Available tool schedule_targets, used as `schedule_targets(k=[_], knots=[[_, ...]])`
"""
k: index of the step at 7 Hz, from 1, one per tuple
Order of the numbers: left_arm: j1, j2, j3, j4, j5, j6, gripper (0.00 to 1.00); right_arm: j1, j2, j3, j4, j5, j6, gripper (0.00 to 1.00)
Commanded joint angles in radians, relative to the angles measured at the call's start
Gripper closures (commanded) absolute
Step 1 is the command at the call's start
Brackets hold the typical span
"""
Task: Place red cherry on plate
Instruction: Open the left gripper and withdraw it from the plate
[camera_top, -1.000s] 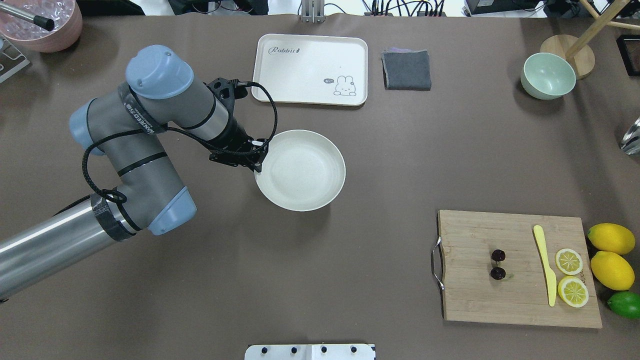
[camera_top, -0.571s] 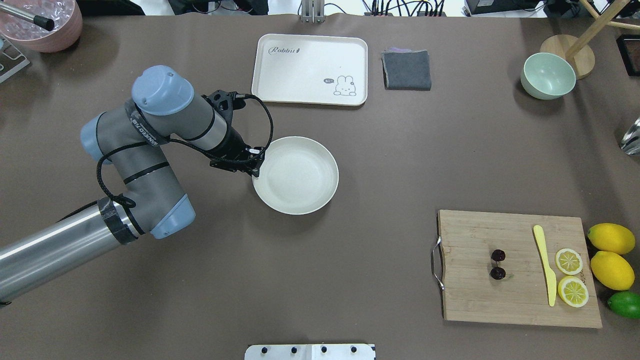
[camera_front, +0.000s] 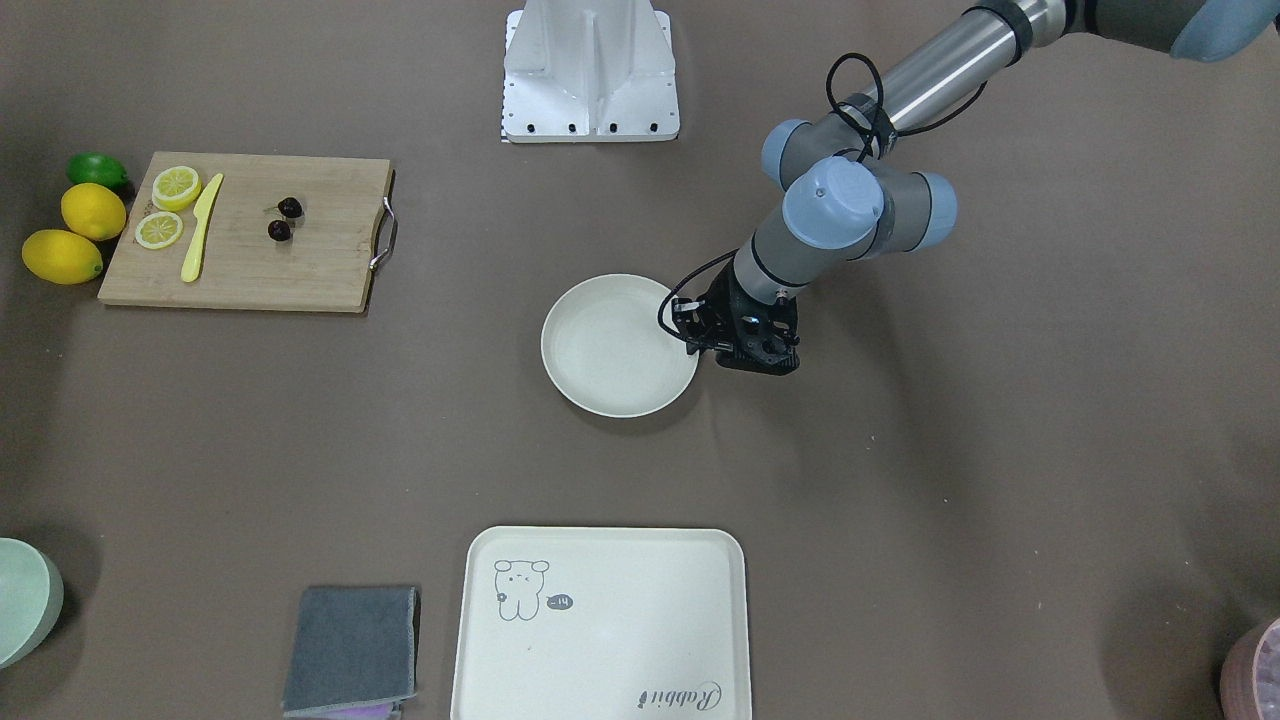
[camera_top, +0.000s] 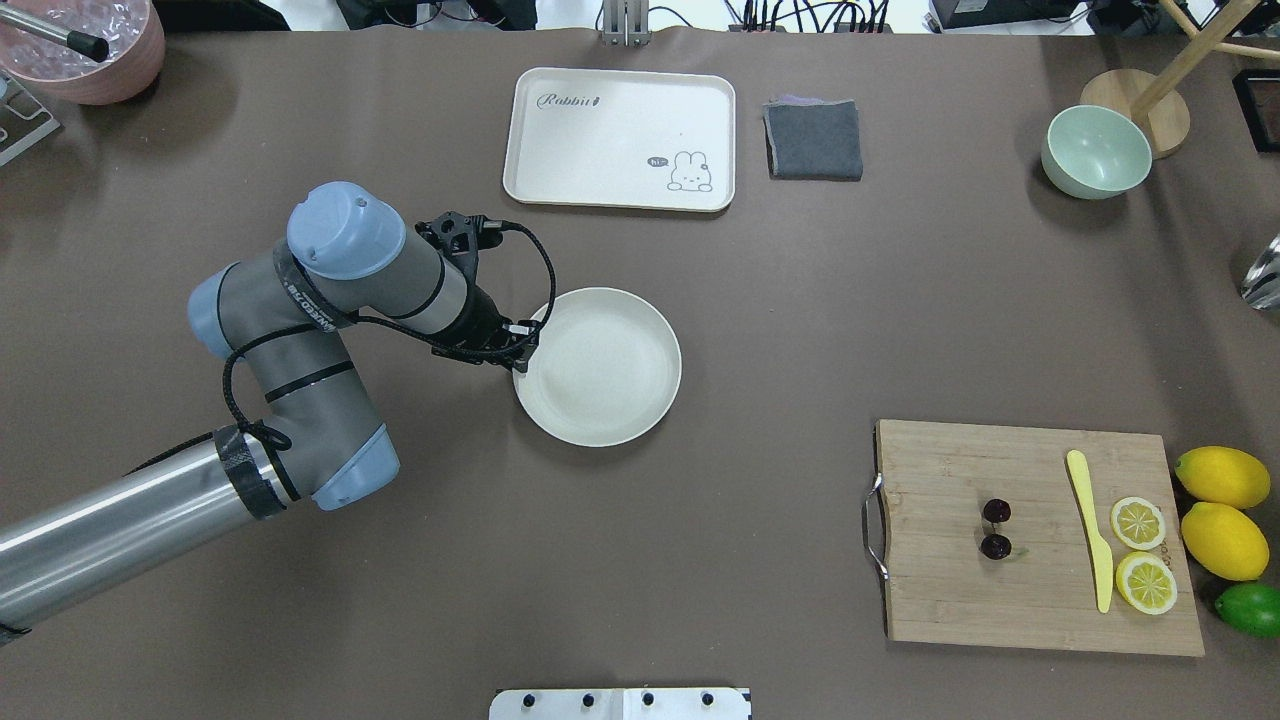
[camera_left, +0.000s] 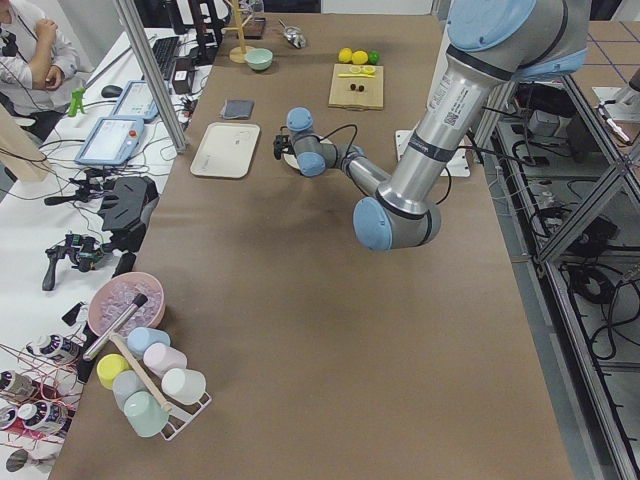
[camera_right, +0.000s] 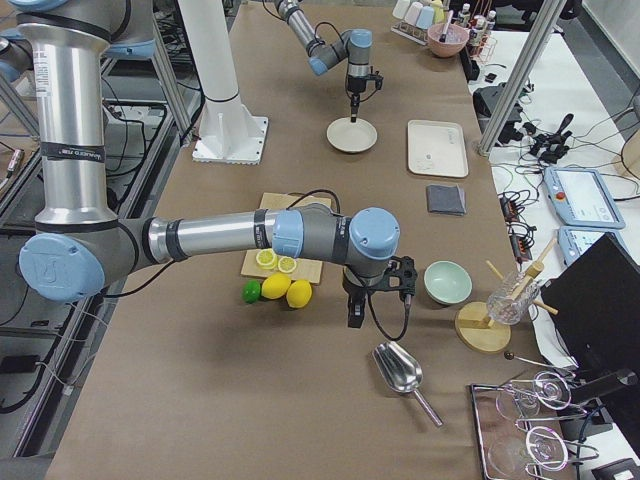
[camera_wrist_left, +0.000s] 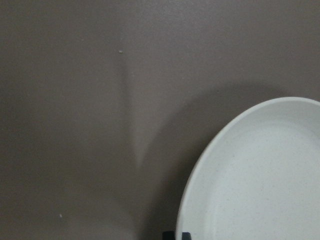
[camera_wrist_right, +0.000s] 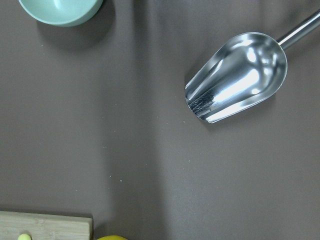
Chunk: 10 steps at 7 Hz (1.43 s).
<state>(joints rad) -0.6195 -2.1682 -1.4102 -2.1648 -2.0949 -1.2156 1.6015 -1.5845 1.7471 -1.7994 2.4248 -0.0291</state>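
Note:
The red cherry (camera_top: 996, 529), a dark pair, lies on the wooden cutting board (camera_top: 950, 600) at the right, also seen in the front view (camera_front: 284, 219). The off-white plate (camera_top: 610, 375) is mid-table and has nothing in it. My left gripper (camera_top: 521, 351) is shut on the plate's left rim, and in the left wrist view its fingertips (camera_wrist_left: 176, 235) clamp that rim (camera_wrist_left: 200, 170). Whether the plate rests flat on the table cannot be told. My right gripper (camera_right: 351, 316) hangs past the board's far end, above the table near the lemons; I cannot tell its state.
On the board lie a yellow knife (camera_top: 1090, 530) and two lemon slices (camera_top: 1140, 552), with lemons (camera_top: 1222, 510) and a lime (camera_top: 1252, 608) beside it. A cream tray (camera_top: 620, 138), grey cloth (camera_top: 813, 139) and green bowl (camera_top: 1096, 151) sit at the far edge. A metal scoop (camera_wrist_right: 235, 77) lies below the right wrist.
My left arm has come down with the plate in its grip. The plate now looks smaller, as if lower. The cherries have not moved.

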Motion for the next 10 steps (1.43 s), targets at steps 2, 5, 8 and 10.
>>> schedule_targets(k=[2,5,8,10], knots=[[0.008,0.002,-0.016,-0.021,0.03,-0.035,0.02,0.0,0.0,0.002,0.0,0.0,0.0,0.0],[-0.121,0.004,-0.079,0.037,-0.167,-0.039,0.02,0.0,0.0,0.006,0.0,0.0,0.0,0.0],[-0.314,0.079,-0.185,0.13,-0.342,-0.001,0.02,0.0,0.001,0.012,0.0,0.0,0.0,0.0],[-0.435,0.195,-0.252,0.138,-0.396,0.103,0.03,-0.002,0.008,0.012,0.002,0.016,0.0,0.0]])
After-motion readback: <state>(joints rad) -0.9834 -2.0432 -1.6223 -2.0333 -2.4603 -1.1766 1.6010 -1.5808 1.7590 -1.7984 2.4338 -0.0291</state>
